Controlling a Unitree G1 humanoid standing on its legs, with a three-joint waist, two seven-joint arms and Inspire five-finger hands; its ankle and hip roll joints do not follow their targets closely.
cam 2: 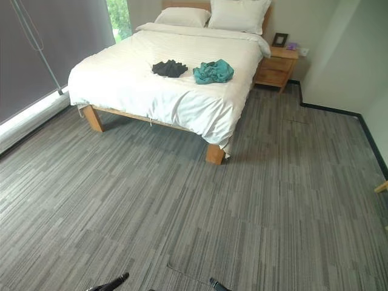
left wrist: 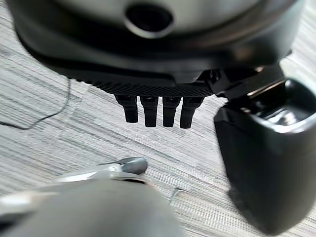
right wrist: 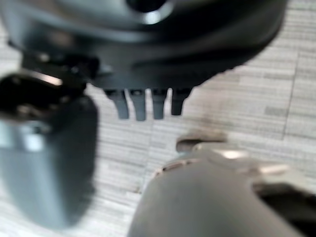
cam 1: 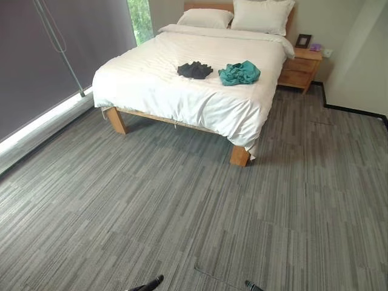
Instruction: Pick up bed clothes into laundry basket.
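Left eye view: approach step, nothing yet picked up, the bed [cam 1: 182, 97] well ahead across the grey carpet [cam 1: 182, 218].

Two garments lie near each other on the white duvet: a dark one [cam 1: 194, 70] and a teal one [cam 1: 239, 73]. In the wrist views the left hand [left wrist: 158, 111] and right hand [right wrist: 145, 103] hang over the carpet, fingers straight and empty. The next move, I judge, is walking up to the bed until a garment is reachable. I see no laundry basket.
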